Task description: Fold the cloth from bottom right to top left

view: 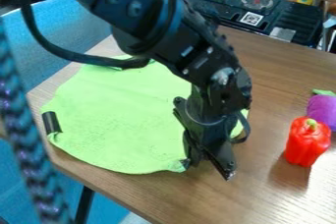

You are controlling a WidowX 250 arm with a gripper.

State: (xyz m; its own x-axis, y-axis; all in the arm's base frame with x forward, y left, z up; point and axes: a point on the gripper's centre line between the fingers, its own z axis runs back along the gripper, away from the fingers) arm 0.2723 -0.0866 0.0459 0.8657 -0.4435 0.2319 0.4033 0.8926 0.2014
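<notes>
The black gripper (208, 170) hangs over the lower right edge of the cloth, its two fingers nearly closed. The light green cloth (118, 115) lies mostly flat on the wooden table, with an uneven, rounded outline. Its bottom right corner is slightly rumpled beside the left fingertip; whether the two touch, I cannot tell. The other fingertip is over bare wood to the right. The arm crosses from the upper left and hides part of the cloth's top and right side.
A red toy pepper (307, 142) stands on the table (263, 90) at the right, beside a purple toy (322, 111). A small black piece (50, 122) is at the cloth's left edge. A thick braided cable (29, 164) crosses the left foreground.
</notes>
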